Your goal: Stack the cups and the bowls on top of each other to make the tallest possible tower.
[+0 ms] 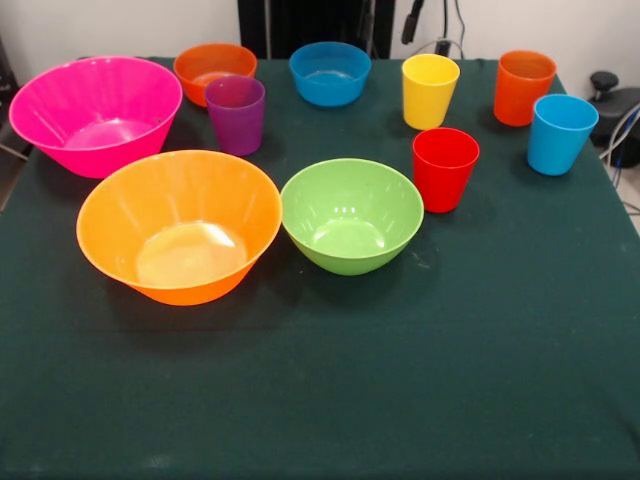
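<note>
All stand apart and upright on the dark green tablecloth (330,380). The large pink bowl (96,113) is at the far left, the large orange bowl (180,225) in front of it, the medium green bowl (351,214) at the centre. The small orange bowl (214,71) and small blue bowl (330,72) stand at the back. The purple cup (236,114) is beside the small orange bowl. The yellow cup (430,90), orange cup (523,87), light blue cup (560,133) and red cup (445,168) stand at the right. No tower stands. The gripper does not show.
The robot's black pedestal (310,25) stands behind the table's far edge. Cables and a black object (615,100) lie beyond the table's right edge. The near half of the cloth holds nothing.
</note>
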Action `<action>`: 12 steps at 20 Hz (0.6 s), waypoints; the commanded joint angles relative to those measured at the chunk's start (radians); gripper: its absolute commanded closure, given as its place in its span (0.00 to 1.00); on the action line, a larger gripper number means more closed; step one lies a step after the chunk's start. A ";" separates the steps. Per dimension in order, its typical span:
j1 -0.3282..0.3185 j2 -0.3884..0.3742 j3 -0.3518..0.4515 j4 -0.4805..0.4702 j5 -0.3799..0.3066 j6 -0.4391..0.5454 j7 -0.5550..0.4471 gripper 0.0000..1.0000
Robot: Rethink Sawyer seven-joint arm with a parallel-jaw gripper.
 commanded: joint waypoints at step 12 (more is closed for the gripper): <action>-0.066 0.125 0.077 -0.033 -0.026 -0.019 0.129 0.00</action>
